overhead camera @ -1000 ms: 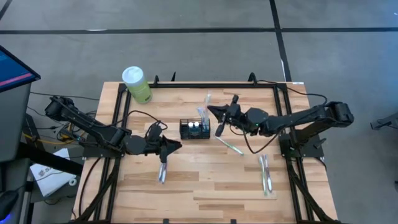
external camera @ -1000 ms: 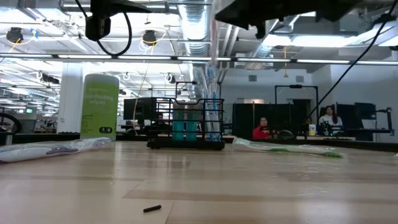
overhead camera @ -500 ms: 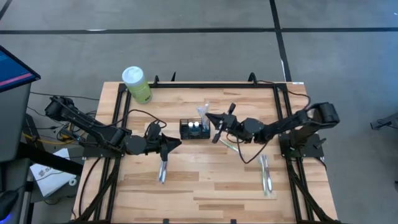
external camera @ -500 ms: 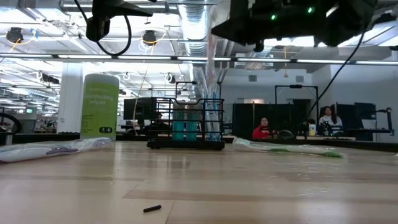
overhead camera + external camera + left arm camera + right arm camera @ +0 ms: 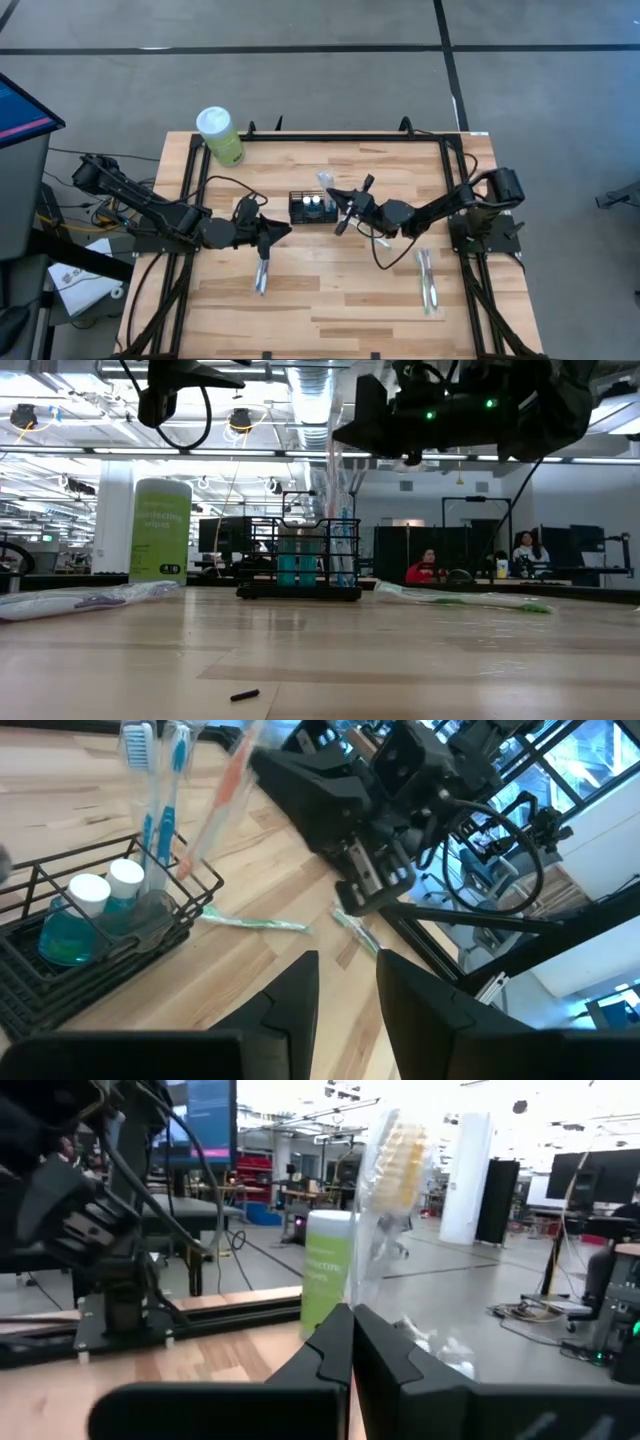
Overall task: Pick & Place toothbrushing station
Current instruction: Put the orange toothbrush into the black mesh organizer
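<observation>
The black wire-mesh toothbrushing station (image 5: 313, 208) stands upright near the middle of the wooden table (image 5: 330, 300), holding two teal bottles (image 5: 68, 920) with white caps in one compartment and blue toothbrushes (image 5: 160, 800) standing up from another. The right gripper (image 5: 338, 203) sits just beside the caddy's right end, its fingers pressed together on a plastic-wrapped toothbrush (image 5: 392, 1190) that stands upright between them (the orange handle shows in the left wrist view, tilted over the caddy's edge); whether the wrapped brush touches the mesh I cannot tell. The left gripper (image 5: 283, 235) waits in front of the caddy and to its left, above the table, its fingers (image 5: 295, 1000) a narrow gap apart and holding nothing. A green canister with a white lid (image 5: 219, 135) stands at the table's far left corner. Wrapped toothbrushes lie flat on the wood: one near the left gripper (image 5: 262, 275), one at the right front (image 5: 428, 280), and a green one (image 5: 255, 923) beside the caddy.
</observation>
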Robot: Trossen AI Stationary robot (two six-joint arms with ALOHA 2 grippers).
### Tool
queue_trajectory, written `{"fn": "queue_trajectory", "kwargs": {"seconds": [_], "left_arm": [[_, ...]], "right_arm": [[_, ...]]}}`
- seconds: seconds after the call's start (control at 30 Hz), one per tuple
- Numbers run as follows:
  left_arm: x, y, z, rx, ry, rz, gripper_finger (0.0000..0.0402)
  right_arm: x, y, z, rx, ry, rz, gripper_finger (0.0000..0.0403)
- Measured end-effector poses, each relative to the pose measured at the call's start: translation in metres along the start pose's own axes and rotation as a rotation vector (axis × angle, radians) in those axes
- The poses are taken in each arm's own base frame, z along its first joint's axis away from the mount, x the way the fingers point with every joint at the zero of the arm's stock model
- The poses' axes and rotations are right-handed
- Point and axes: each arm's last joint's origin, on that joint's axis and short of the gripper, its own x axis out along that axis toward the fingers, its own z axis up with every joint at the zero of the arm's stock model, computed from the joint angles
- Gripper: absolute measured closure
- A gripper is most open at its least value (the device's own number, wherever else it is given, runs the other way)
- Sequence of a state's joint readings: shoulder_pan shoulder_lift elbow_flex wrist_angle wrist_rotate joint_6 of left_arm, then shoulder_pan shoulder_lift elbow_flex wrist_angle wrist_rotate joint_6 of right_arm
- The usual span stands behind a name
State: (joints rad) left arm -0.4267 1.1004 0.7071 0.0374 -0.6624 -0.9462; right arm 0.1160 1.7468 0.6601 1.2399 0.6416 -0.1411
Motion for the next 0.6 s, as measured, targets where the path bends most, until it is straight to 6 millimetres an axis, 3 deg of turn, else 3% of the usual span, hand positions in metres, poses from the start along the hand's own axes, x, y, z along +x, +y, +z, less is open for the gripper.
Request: {"fn": "queue_trajectory", "kwargs": {"seconds": [0.2, 0.6], "left_arm": [[0.0, 0.0, 0.0, 0.011, 0.003, 0.004, 0.0302], [0.0, 0.001, -0.001, 0.034, 0.007, 0.003, 0.0302]], "right_arm": [[-0.006, 0.004, 0.006, -0.034, 0.003, -0.039, 0.0403], [-0.011, -0.002, -0.017, -0.045, 0.121, -0.087, 0.0403]]}}
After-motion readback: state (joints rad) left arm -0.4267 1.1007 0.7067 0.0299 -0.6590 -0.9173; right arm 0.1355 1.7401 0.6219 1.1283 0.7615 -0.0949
